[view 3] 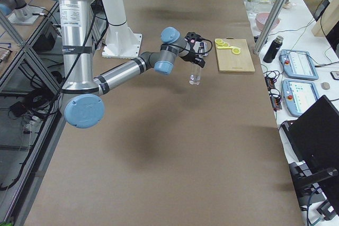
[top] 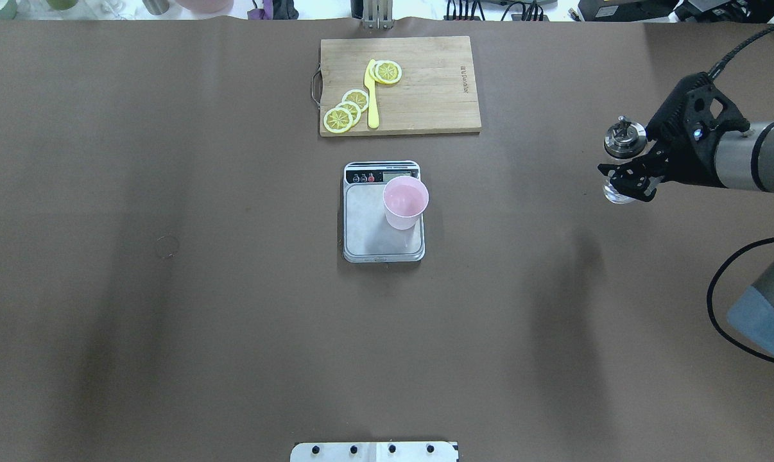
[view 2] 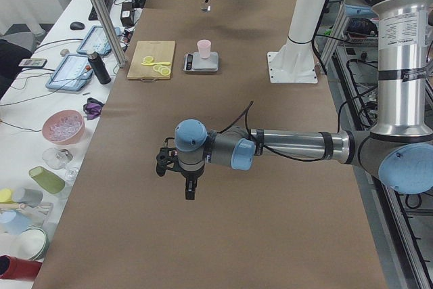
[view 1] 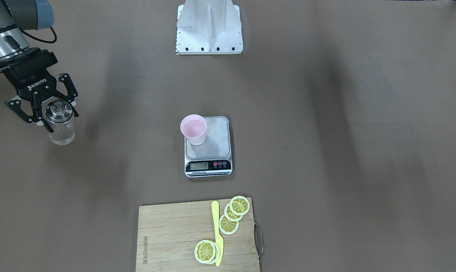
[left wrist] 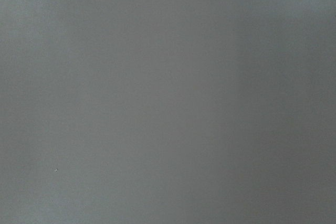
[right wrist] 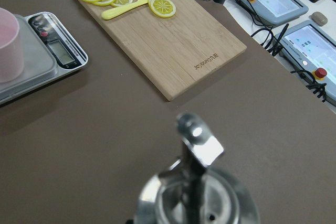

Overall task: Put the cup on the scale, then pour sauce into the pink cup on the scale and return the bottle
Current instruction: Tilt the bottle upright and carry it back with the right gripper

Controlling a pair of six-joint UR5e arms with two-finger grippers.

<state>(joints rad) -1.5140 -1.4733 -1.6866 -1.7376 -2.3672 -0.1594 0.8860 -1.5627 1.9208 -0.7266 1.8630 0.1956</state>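
The pale pink cup point(view 1: 193, 128) stands upright on the silver scale point(view 1: 214, 145), at the platform's corner, mid-table; both also show in the overhead view, cup point(top: 405, 202) on scale point(top: 368, 228). My right gripper point(view 1: 61, 119) is shut on the clear bottle point(view 1: 62, 132) just below its metal cap, far off to the robot's right side. The bottle point(top: 624, 138) is upright, and its base is clear of the table. My left gripper point(view 2: 189, 191) points down over bare table far from the scale; I cannot tell if it is open or shut.
A wooden cutting board point(top: 432, 83) with lemon slices point(top: 343, 110) and a yellow knife point(top: 372, 93) lies beyond the scale. The robot's white base point(view 1: 209, 30) stands behind the scale. Cups and devices sit on a side bench point(view 2: 64, 126).
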